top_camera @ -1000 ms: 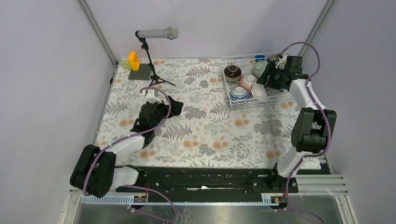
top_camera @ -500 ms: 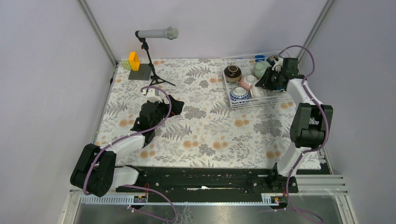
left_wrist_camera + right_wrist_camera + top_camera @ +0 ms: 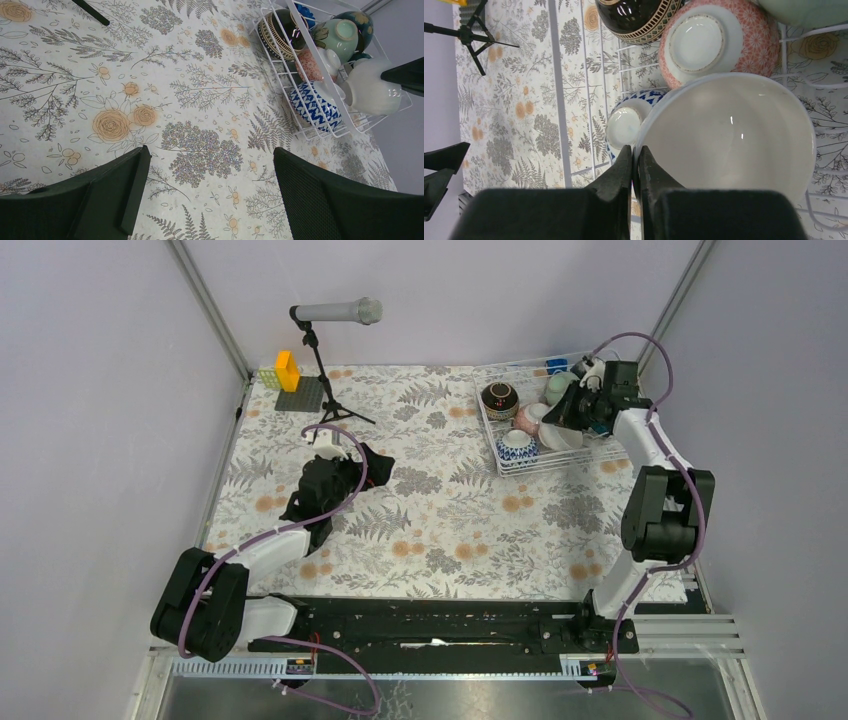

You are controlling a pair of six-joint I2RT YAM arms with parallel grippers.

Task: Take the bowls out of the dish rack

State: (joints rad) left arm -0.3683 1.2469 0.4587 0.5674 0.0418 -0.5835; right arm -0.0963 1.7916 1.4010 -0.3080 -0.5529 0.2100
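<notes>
White ceramic was pinched in our right gripper [image 3: 635,165]: its fingers were closed on the rim of the white bowl [image 3: 729,135]. That bowl lay in the dish rack [image 3: 488,430], just beside the pink bowl [image 3: 709,42] and the blue-and-white bowl [image 3: 624,125]. We judged a slow, straight lift best, so the thin rim hold would not twist and the bowl would clear its neighbours and the rack's edge. Our left gripper [image 3: 210,155] hung wide open over the floral cloth [image 3: 200,75], well apart.

Glossy glazed white bowl [image 3: 734,135], white coated-wire dish rack [image 3: 555,75], matt floral tablecloth [image 3: 150,75], matt black right tool [image 3: 634,150]
</notes>
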